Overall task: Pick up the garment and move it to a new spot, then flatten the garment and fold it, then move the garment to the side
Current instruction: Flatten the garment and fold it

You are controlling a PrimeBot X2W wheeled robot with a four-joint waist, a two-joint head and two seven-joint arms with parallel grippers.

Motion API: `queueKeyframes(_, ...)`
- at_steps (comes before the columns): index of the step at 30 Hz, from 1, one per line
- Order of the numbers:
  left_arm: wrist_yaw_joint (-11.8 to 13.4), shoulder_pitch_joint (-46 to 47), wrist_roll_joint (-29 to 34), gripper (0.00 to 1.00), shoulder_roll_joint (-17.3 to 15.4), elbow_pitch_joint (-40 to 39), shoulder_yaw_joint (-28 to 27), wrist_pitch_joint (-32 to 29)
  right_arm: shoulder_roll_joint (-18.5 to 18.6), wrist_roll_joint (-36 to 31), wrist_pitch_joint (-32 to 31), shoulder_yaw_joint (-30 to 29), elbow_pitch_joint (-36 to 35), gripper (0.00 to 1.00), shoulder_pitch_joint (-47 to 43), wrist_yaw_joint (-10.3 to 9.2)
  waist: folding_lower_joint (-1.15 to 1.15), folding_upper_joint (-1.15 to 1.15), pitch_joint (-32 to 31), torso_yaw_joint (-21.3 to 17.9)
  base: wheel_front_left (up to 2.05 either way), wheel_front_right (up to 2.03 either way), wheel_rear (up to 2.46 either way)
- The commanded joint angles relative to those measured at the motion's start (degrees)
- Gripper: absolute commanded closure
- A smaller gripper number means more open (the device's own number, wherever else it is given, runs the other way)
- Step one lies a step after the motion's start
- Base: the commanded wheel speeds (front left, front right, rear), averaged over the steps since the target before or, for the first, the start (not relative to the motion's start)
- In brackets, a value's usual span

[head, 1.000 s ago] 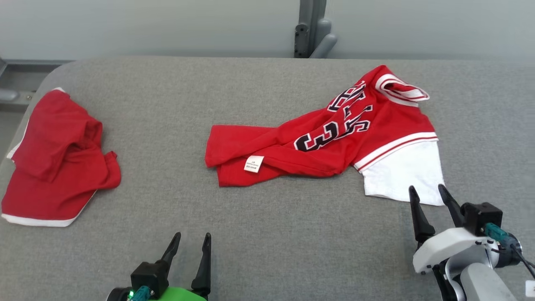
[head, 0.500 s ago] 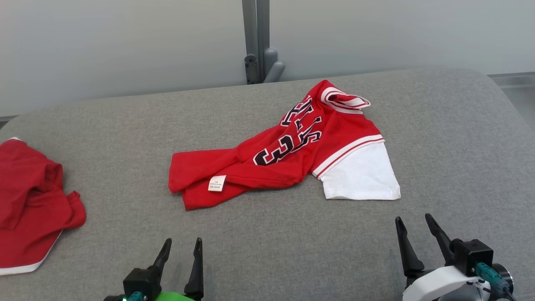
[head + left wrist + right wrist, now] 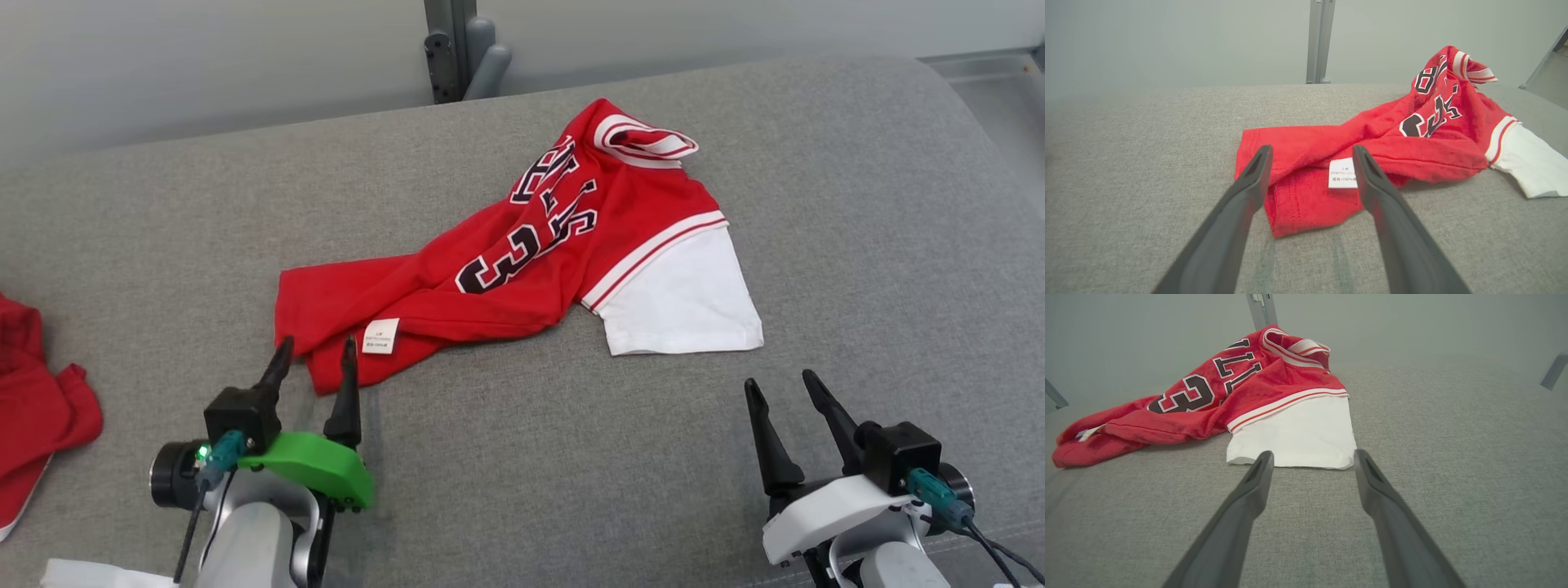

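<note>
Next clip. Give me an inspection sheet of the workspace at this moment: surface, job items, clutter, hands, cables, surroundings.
Surface: grey woven-fabric padded table, no stains seen.
Job's things: crumpled red jersey with black-and-white lettering, mid-table, unfolded; its white sleeve lies flat; white care label at the near hem.
Clutter: second red garment with white trim, bunched at the table's left edge, apart from the jersey.
Hands: left hand open, fingertips either side of the jersey's near hem corner, contact unclear; right hand open, short of the sleeve, holding nothing.
Cables: teal plug with dark cable at each wrist, clear of the cloth.
Surroundings: pale wall, grey metal post behind the table.
</note>
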State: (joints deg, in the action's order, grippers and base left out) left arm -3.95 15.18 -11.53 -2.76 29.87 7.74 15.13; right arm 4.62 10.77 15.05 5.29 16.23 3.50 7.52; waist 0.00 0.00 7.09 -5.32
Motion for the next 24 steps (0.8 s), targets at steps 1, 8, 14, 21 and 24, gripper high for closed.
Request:
queueKeyframes(1, -0.2, 1.8, 0.8, 0.00, -0.4, 0.7, -1.0, 0.0, 0.3, 0.4, 0.2, 0.1, 0.0, 0.00, 1.0, -0.06, 0.00, 0.00, 2.9, -2.1, 0.00, 0.00, 0.00)
queueKeyframes(8, 0.0, 5.7, 4.2, 0.00, -2.0, 5.6, -5.1, 0.0, 0.3, 0.9, 0.2, 0.3, -0.4, 0.00, 2.6, -0.06, 0.00, 0.00, 5.4, -3.9, 0.00, 0.00, 0.00)
queueKeyframes(14, 0.3, 7.5, 6.3, 0.00, -2.8, 8.7, -6.1, 0.0, 0.0, 1.0, 0.2, 1.2, -0.1, 0.00, 3.9, -0.06, 0.00, 0.00, 6.7, -4.7, 0.00, 0.00, 0.00)
queueKeyframes(21, 0.6, 9.0, 6.6, 0.09, -2.9, 10.4, -7.9, 0.0, -0.2, 1.7, 0.2, 1.1, -0.6, 0.00, 4.9, -0.06, 0.00, 0.00, 7.9, -5.0, 0.00, 0.00, 0.00)
queueKeyframes(24, 0.6, 9.2, 6.8, 1.00, -2.9, 10.4, -8.3, 0.0, -0.3, 1.7, 0.2, 1.4, -0.8, 0.00, 4.8, -0.06, 0.00, 0.00, 8.1, -5.0, 0.00, 0.00, 0.00)
